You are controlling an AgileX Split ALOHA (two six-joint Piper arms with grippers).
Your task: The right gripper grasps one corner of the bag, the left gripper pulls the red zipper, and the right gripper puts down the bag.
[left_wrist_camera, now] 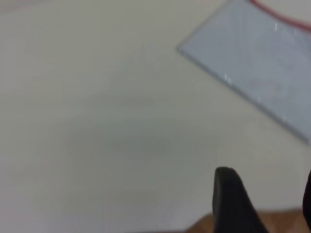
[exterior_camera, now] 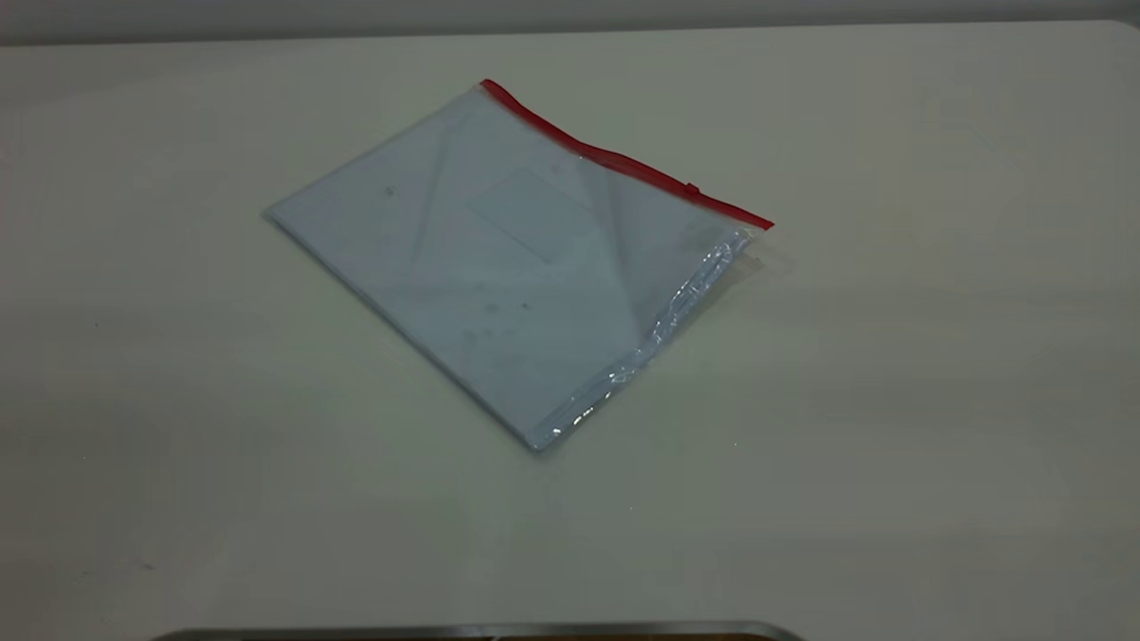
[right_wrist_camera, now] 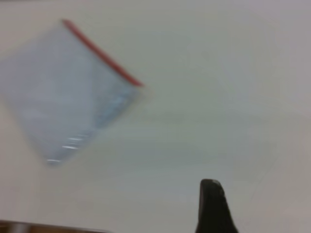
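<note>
table (exterior_camera: 891, 401): pale, bare around both pincers
bag (exterior_camera: 499, 267): flat on the table, well apart from both pincers, white paper inside
red zipper (exterior_camera: 623, 162): along the bag's far edge; slider (exterior_camera: 691, 189) near the right corner
left pincer (left_wrist_camera: 265, 204): above the table, fingers apart, holding nothing
right pincer (right_wrist_camera: 216, 206): one finger shows; open

A bare, pale tabletop (exterior_camera: 891, 401) against a plain wall, with nothing domestic around it, suggests a lab or test bench.
</note>
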